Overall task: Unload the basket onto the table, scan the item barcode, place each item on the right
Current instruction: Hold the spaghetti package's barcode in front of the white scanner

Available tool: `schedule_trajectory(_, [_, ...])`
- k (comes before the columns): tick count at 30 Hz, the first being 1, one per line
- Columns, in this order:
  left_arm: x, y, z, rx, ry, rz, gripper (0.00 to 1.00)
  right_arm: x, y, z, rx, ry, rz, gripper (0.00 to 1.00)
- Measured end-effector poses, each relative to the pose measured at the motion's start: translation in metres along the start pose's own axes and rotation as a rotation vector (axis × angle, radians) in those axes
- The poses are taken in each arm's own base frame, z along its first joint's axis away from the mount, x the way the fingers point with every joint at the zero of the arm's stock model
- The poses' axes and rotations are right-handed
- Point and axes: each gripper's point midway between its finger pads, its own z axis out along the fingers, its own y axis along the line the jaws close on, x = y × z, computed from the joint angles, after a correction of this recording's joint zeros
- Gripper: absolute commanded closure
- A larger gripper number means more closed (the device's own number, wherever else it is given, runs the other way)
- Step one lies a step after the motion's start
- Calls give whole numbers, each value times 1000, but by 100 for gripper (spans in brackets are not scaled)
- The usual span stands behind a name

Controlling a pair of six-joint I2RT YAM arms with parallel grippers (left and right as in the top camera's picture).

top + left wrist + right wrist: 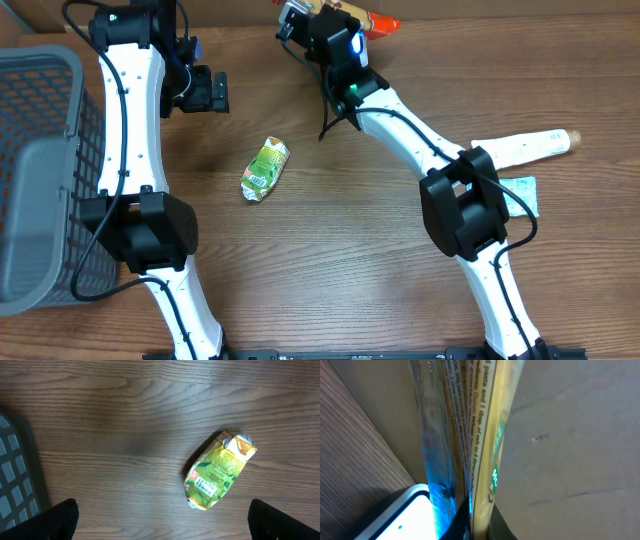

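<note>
Up top, your right gripper (330, 22) pinches a flat, glossy packet (475, 425); left gripper (208, 92) gapes near a crumpled green pouch (219, 471).

Wood table (350, 250). Grey basket (40, 150) far L. Green snack pkt (265, 168) ctr, crumpled. L gripper (208, 92) up-left of it, apart. R gripper (352, 20) top edge, at orange-yellow pkt (382, 24). White tube (525, 147) far R.

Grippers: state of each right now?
Left gripper: jaws open, holding nothing.
Right gripper: jaws shut on the yellow packet.
</note>
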Motion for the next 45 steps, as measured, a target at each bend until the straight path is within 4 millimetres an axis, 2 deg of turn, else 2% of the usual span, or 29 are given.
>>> schedule_trajectory(16, [0, 0, 0, 0, 0, 0, 0, -8, -6, -1, 26, -26, -13, 96])
schedule_trajectory(22, [0, 0, 0, 0, 0, 0, 1, -1, 2, -1, -2, 2, -33, 96])
schedule_trajectory(31, [0, 0, 0, 0, 0, 1, 0, 5, -5, -1, 36, 38, -14, 96])
schedule_trajectory(35, [0, 0, 0, 0, 0, 1, 1, 14, -3, -2, 21, 81, 29, 96])
schedule_trajectory(38, [0, 0, 0, 0, 0, 1, 0, 30, 3, -9, -40, 153, 61, 96])
schedule_trajectory(41, [0, 0, 0, 0, 0, 1, 1, 47, -4, -25, -87, 235, 135, 96])
schedule_trajectory(44, [0, 0, 0, 0, 0, 1, 0, 63, -29, -52, -113, 328, 280, 96])
schedule_trajectory(45, [0, 0, 0, 0, 0, 1, 1, 70, -43, -65, -114, 364, 349, 96])
